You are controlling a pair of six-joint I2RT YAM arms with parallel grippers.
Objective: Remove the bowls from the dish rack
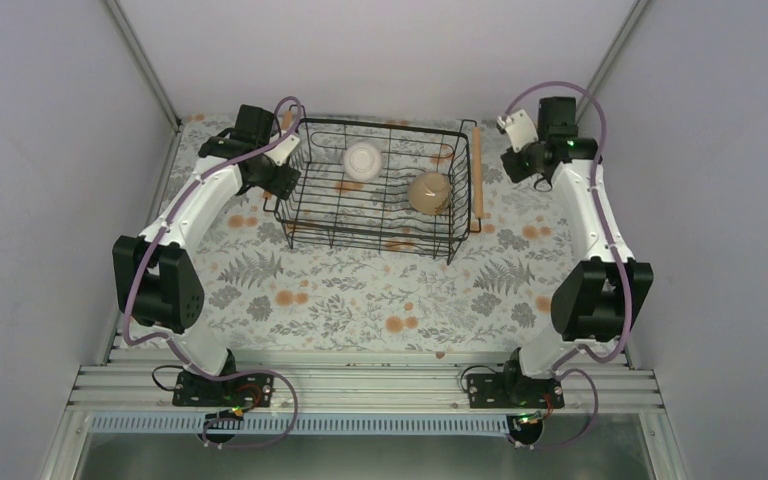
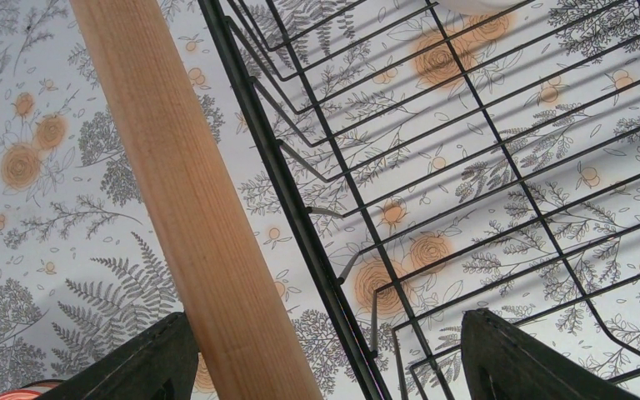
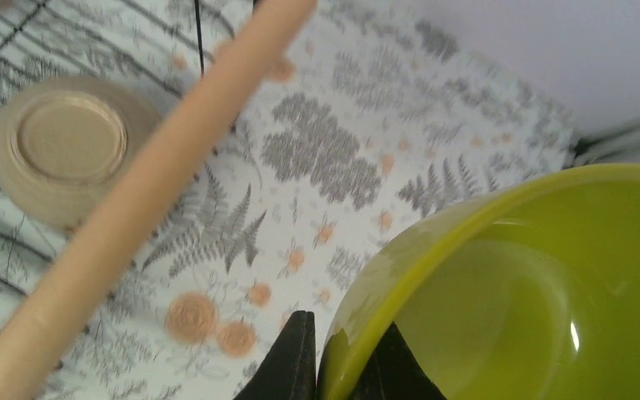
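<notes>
- The yellow-green bowl (image 3: 508, 333) is clamped by its rim in my right gripper (image 3: 342, 375), one finger inside the wall and one outside. It hangs outside the dish rack (image 1: 380, 122), over the floral cloth (image 1: 360, 290) just past the right wooden handle (image 3: 150, 192).
- The bowl looks glossy and smooth, and I hold it only by a thin edge. I judge it could pivot or slip out if I swing or tilt fast.
- A low sweep could knock it on the handle, which is close by.
- My left gripper (image 2: 327, 333) is spread wide and holds nothing. It straddles the left wooden handle (image 2: 192, 192) and the rack's wire wall.
- If it closes or drops there, it would catch the handle or wire, not a bowl, and could drag the rack.
- The tan bowl (image 1: 428, 192) is matte and lies tipped, foot ring showing. The white bowl (image 1: 363, 158) sits in the rack too. A jolt could roll either round bowl across the thin black wires.
</notes>
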